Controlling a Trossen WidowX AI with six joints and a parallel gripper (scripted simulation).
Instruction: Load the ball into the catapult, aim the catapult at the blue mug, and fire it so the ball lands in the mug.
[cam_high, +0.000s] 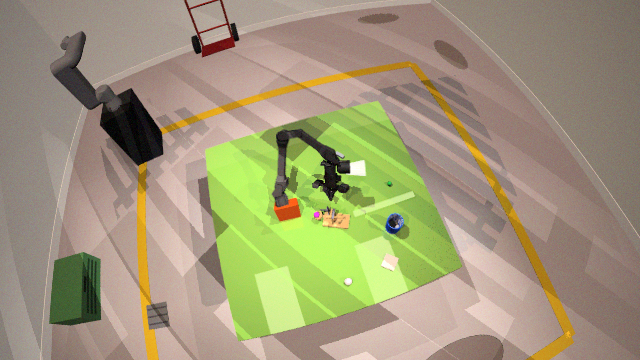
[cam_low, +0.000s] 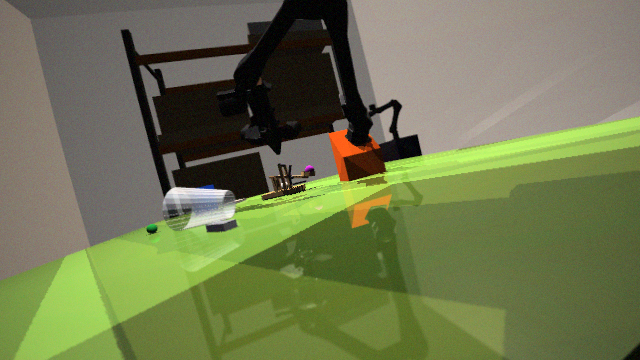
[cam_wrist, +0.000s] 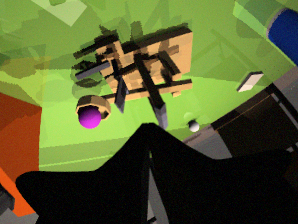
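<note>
The wooden catapult (cam_high: 336, 220) (cam_low: 283, 189) (cam_wrist: 181, 50) stands on the green table top near the orange block. The magenta ball (cam_high: 317, 215) (cam_low: 309, 169) (cam_wrist: 90, 118) sits in the cup at the end of the catapult's arm, on the side towards the orange block. The blue mug (cam_high: 394, 223) (cam_wrist: 286, 35) stands upright beyond the catapult's other end; in the exterior view it is mostly hidden behind a clear cylinder. My gripper (cam_high: 330, 198) (cam_low: 278, 151) (cam_wrist: 148, 128) is shut and empty. It hangs above the catapult, touching nothing that I can see.
The orange block (cam_high: 287, 210) (cam_low: 357, 157) (cam_wrist: 19, 145) bears the arm's base. A green ball (cam_high: 389, 183) (cam_low: 152, 228), a white ball (cam_high: 348, 282) (cam_wrist: 194, 125) and a pale flat block (cam_high: 390, 262) (cam_wrist: 250, 81) lie around. A clear cylinder (cam_low: 220, 207) lies on its side in the exterior view.
</note>
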